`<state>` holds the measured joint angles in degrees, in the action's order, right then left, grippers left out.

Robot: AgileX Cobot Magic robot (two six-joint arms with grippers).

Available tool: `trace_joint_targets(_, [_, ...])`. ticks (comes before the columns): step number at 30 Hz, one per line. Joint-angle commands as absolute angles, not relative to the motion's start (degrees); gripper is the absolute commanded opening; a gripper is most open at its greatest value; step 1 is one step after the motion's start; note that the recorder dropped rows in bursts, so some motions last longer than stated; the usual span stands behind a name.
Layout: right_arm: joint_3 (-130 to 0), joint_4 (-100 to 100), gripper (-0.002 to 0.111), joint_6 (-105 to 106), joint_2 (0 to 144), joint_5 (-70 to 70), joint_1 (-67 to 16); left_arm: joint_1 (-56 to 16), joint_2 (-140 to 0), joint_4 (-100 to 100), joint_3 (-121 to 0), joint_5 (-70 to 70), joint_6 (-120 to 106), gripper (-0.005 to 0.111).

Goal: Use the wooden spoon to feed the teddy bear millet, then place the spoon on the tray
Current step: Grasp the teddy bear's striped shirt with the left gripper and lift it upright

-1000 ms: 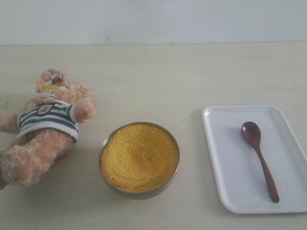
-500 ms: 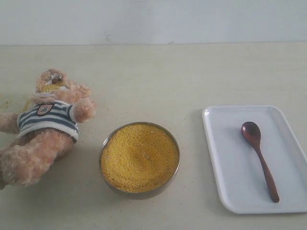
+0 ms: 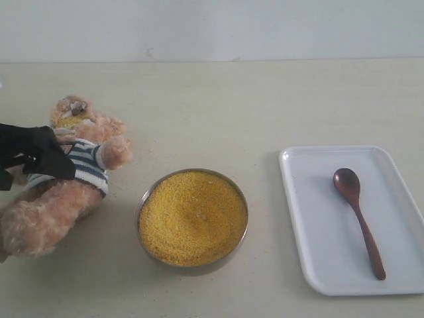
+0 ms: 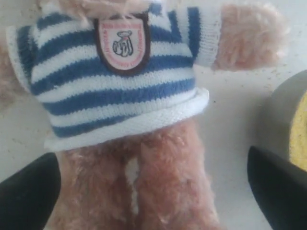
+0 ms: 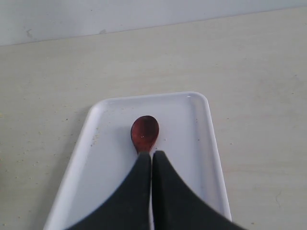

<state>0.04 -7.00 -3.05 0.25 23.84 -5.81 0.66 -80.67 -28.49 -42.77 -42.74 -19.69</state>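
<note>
- Left fingers (image 4: 29,191) are spread wide apart and hold nothing, one on each side of the legs of the teddy bear (image 4: 120,96) (in the exterior view the black gripper covers part of the striped shirt (image 3: 89,165)).
- Right fingers (image 5: 139,191) are pressed together tip to tip above the tray (image 5: 96,158). They hide the handle of the wooden spoon (image 5: 145,132) in that view, but the exterior view shows the whole spoon lying free, so they grip nothing.
- Count: one bear, one spoon, one tray, one round metal bowl (image 3: 140,211), two sets of fingers.
- The bowl is filled almost to the rim with millet (image 3: 192,217). It sits mid tabletop (image 3: 218,106) between bear and tray, apart from both.
- The tray is on the right of the tabletop and holds only the spoon, which lies flat inside the rim.
- The bear's hollowed face shows some yellow grains, and a few specks lie on the tabletop beside it.
- The spoon's long axis runs far to near, slanting a little to the right (oval bowl end toward the far side, handle tip toward the near right corner).
- The bear lies on its back at the left of the tabletop, head toward the far side and legs toward the near left, so its long axis is slanted too.
</note>
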Motion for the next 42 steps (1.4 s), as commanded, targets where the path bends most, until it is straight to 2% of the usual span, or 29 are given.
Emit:
trace_joint_targets(1, [0.0,-6.8,0.0,-2.8,0.0,23.8,-5.8,-2.1,-84.7,-22.7,-43.1,-38.5,-14.8,0.109])
trace_joint_targets(19, [0.0,-6.8,0.0,-2.8,0.0,23.8,-5.8,-2.5,-96.9,-26.5,-43.7,-31.5,-16.4,0.109])
trace_joint_targets(21, [0.0,-6.8,0.0,-2.8,0.0,23.8,-5.8,-2.5,-97.6,-26.8,-43.7,-31.3,-16.6,0.106])
trace_joint_targets(24, [0.0,-6.8,0.0,-2.8,0.0,23.8,-5.8,-2.5,-99.1,-26.8,-43.7,-31.3,-17.0,0.083])
trace_joint_targets(26, [0.0,-6.8,0.0,-2.8,0.0,23.8,-5.8,-2.5,-99.9,-28.0,-43.7,-31.5,-17.0,0.052])
trace_joint_targets(28, [0.0,-6.8,0.0,-2.8,0.0,23.8,-5.8,-2.5,-100.4,-29.2,-43.7,-32.3,-18.0,0.016])
trace_joint_targets(29, [0.0,-6.8,0.0,-2.8,0.0,23.8,-5.8,-2.5,-100.4,-29.3,-43.7,-33.0,-19.1,0.004])
trace_joint_targets(36, [0.0,-6.8,0.0,-2.8,0.0,23.8,-5.8,-2.5,-99.3,-25.5,-48.1,-44.8,-21.5,0.004])
trace_joint_targets(42, [0.0,-6.8,0.0,-2.8,0.0,23.8,-5.8,-2.7,-92.4,-21.8,-48.4,-45.9,-21.5,0.004])
